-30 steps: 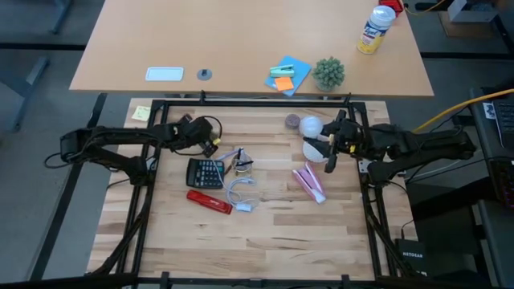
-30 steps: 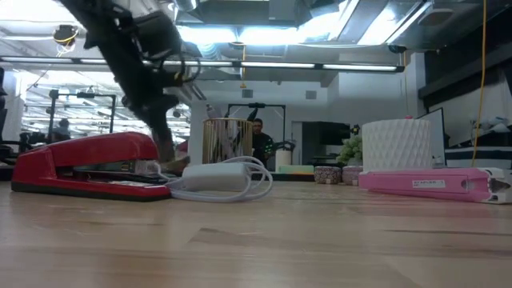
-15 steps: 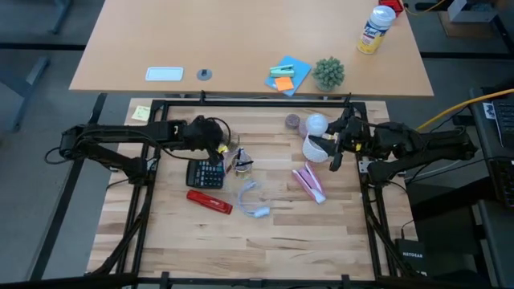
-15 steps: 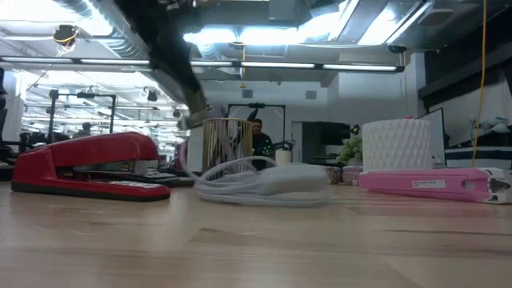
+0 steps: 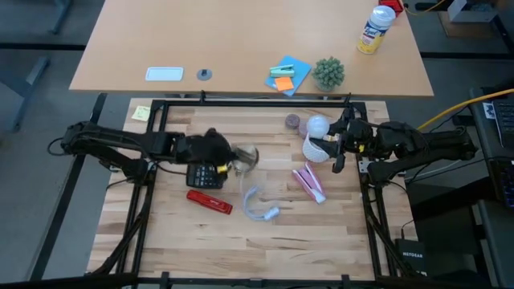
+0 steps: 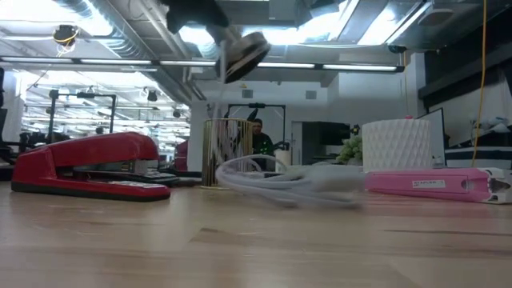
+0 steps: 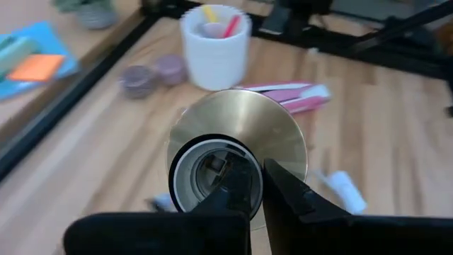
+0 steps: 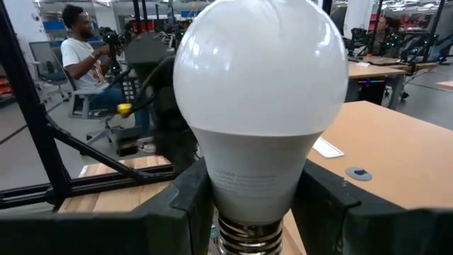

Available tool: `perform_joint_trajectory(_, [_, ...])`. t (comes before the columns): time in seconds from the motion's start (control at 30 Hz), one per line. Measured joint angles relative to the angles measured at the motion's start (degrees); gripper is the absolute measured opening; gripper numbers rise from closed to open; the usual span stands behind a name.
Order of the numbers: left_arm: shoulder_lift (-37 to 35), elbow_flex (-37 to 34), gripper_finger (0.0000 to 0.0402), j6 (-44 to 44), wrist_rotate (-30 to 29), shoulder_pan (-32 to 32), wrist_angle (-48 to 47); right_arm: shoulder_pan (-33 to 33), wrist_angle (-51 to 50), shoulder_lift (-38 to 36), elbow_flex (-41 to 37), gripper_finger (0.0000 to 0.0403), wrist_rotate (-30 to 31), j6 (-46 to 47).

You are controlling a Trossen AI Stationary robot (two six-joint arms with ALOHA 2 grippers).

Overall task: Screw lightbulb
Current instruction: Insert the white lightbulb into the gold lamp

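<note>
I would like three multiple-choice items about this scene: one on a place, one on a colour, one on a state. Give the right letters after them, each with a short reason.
1. Where is the lightbulb?
A. lying on the table by the stapler
B. between the fingers of the right gripper
C. inside the white cup

2. What colour is the stapler?
A. red
B. blue
C. green

3. What is the left gripper doing?
A. hanging open and empty
B. pressing the calculator keys
C. holding the brass lamp socket off the table

Answers: 1 B, the right wrist view shows dark fingers clamping the bulb's neck. 2 A, both the high and low views show it red. 3 C, the left wrist view shows fingers on the socket's rim, and the low view shows it raised.
</note>
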Motion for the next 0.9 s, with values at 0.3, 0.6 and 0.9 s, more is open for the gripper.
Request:
perform_joint_trajectory(0.3, [13.53, 0.0, 0.0005, -2.09, 0.03, -7.1, 15.72, 0.0, -0.11, 0.02, 0.0, 0.0158, 0.0, -1.37])
perform_joint_trajectory(0.6, [25.41, 0.0, 0.0005, -9.33, 4.19, -11.68, 30.59, -0.01, 0.0, 0.02, -0.01, 0.0158, -3.36, -1.38])
perform_joint_trajectory(0.9, [27.64, 0.0, 0.0006, -9.52, -2.51, -11.49, 26.81, 0.0, -0.53, 0.05, -0.02, 0.0158, -5.32, -1.36])
